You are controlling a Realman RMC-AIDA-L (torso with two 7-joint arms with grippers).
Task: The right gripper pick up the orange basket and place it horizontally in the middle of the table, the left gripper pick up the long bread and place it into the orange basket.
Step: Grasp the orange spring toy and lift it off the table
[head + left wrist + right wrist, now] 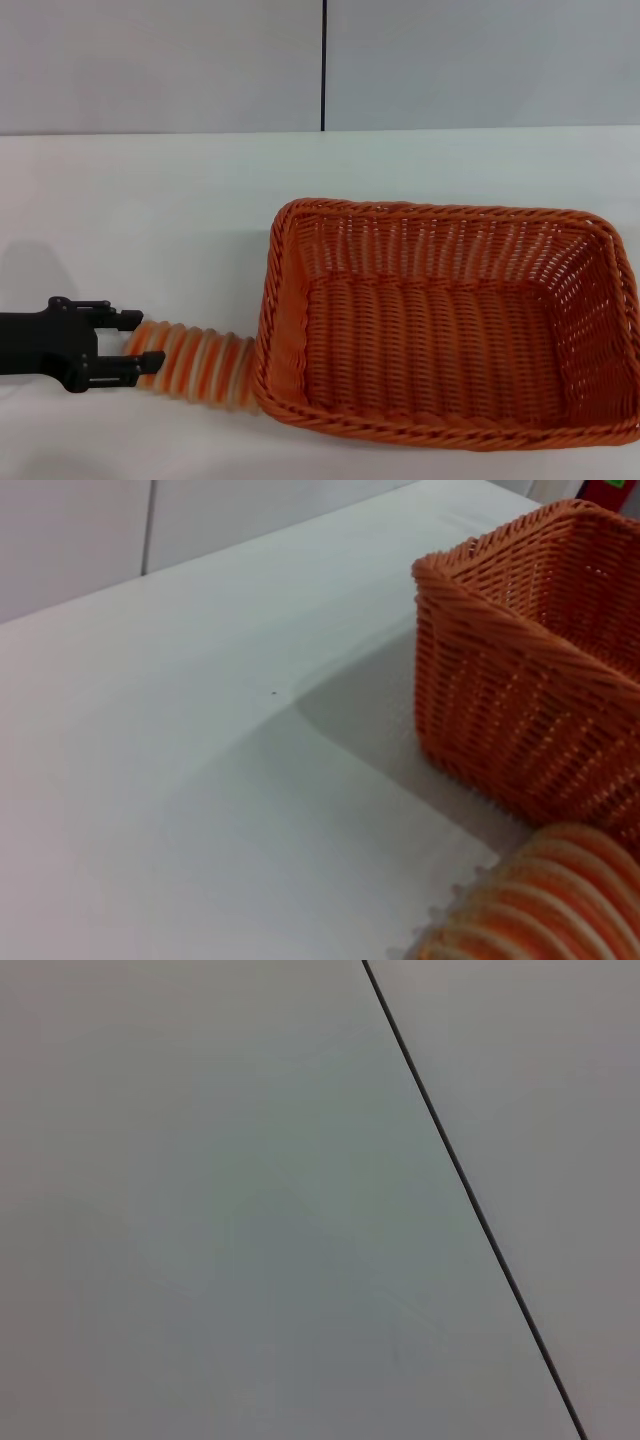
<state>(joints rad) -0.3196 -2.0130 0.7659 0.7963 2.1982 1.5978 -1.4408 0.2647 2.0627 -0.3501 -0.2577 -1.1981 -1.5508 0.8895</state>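
The orange basket (450, 320) lies lengthwise on the white table (150, 220), toward the right and front of the head view. The long bread (195, 362), ribbed in orange and cream, sits just left of the basket with its right end against the basket's wall. My left gripper (135, 350) reaches in from the left edge, its two black fingers open around the bread's left end. In the left wrist view the bread (530, 900) lies close up beside a corner of the basket (520, 680). The right gripper is out of view.
A grey wall with a dark vertical seam (324, 65) stands behind the table. The right wrist view holds only that wall and its seam (470, 1200). Bare tabletop stretches left of and behind the basket.
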